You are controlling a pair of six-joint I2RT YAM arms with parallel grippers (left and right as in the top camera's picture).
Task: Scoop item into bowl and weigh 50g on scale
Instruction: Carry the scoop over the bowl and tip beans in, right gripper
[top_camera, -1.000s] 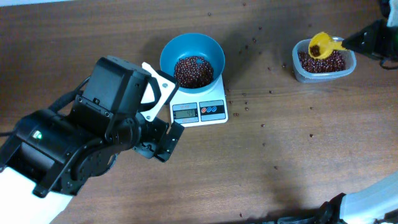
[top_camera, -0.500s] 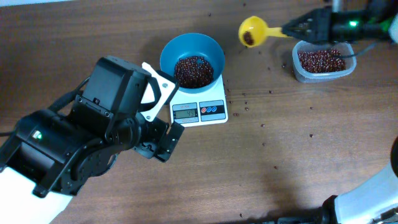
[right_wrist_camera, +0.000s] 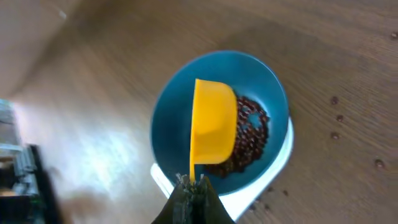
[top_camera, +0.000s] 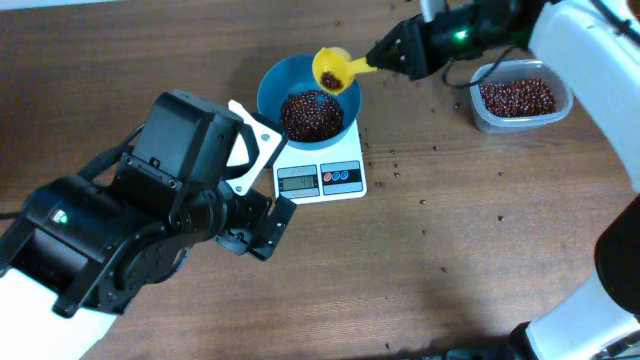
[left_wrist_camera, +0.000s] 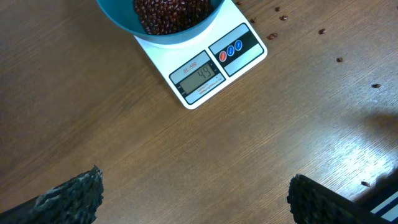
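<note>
Clearly the task is in its late, fine-tuning stretch. On the left, the left end effector (left_wrist_camera: 194, 180) hangs with its fingers spread wide and nothing between them, parked over bare table (top_camera: 120, 60) just in front of the scale (top_camera: 320, 178); it has no part in the work at this moment.

Next to the right, the bowl (top_camera: 280, 80) sits squarely on the scale, with a good mound of beans (top_camera: 310, 115) covering its bottom. The display (left_wrist_camera: 198, 76) is lit, and in the left wrist view its digits look like a figure just short of the target, though I cannot read them with full certainty.

Over the bowl's far right rim hovers a yellow scoop (top_camera: 332, 70), roughly level, with only a few beans in it. The right end effector (top_camera: 385, 55) is clamped shut on the scoop's thin handle, reaching in from the right.

Further right, the clear tub (top_camera: 545, 85) is well stocked with beans, well apart from the scale. Stray beans (top_camera: 395, 155) dot the table between the two.

Judging by this, the bulk scooping is done. What seems left is tipping in this small top-up, perhaps a few beans at a time, checking the display, and withdrawing the scoop.
</note>
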